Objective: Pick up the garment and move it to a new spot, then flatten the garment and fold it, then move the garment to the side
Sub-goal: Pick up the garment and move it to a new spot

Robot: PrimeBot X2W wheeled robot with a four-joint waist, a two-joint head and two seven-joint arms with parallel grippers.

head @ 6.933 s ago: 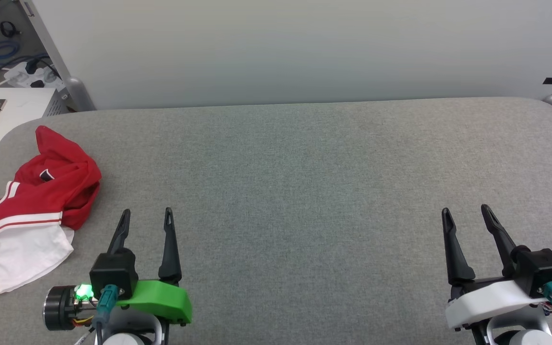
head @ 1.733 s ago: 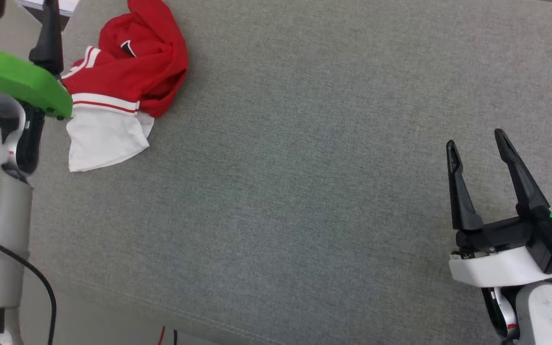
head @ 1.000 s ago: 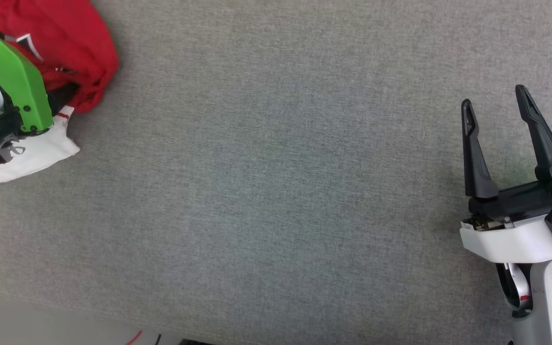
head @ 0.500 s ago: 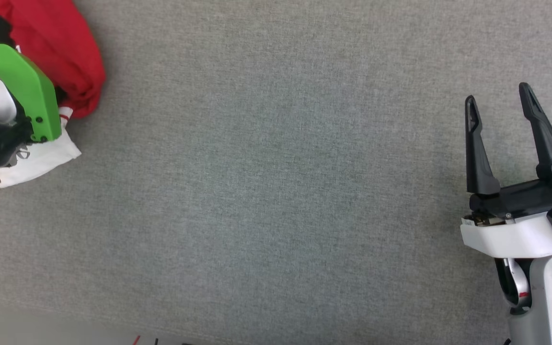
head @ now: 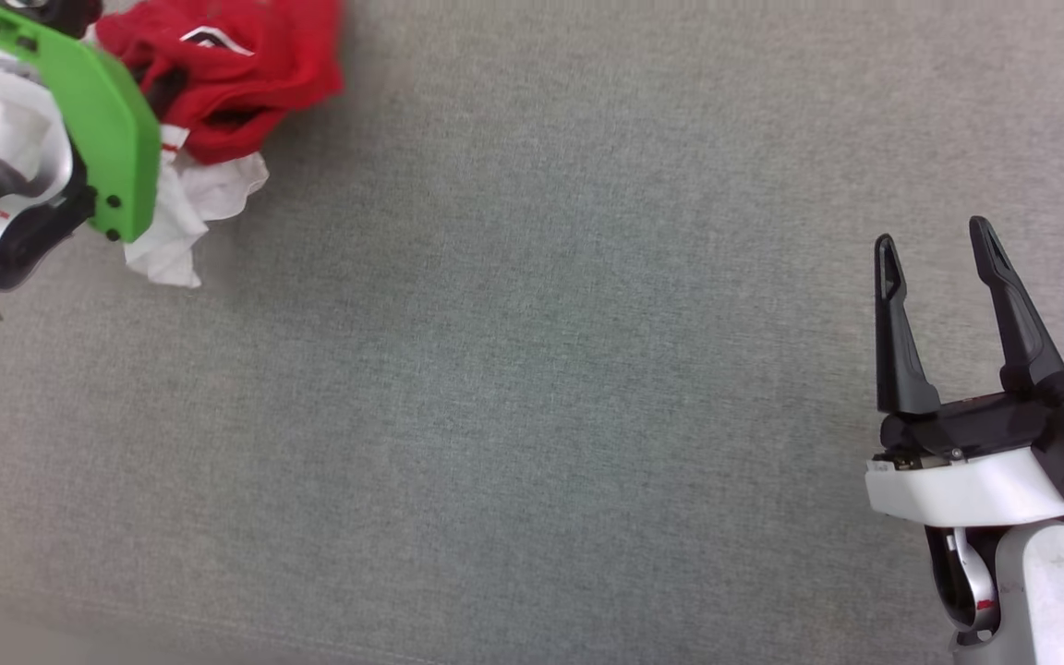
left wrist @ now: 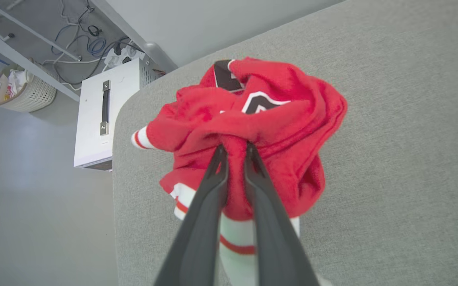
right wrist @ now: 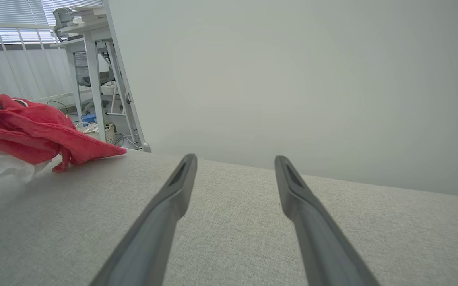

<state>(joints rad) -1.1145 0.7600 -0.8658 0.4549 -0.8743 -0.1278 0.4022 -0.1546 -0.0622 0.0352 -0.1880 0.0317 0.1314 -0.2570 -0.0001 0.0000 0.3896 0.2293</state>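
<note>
My left gripper (left wrist: pixel 233 147) clamps a fold of the shirt (left wrist: pixel 288 119), fingers nearly together. My right gripper (head: pixel 932 235) hovers at the right, fingers spread wide, holding nothing.

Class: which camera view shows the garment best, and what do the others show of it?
The left wrist view: the garment sits mid-frame, a fold pinched in the left hand. The head view crops it at the top left, behind the green mount. The right wrist view shows it side-on at the left edge.
</note>
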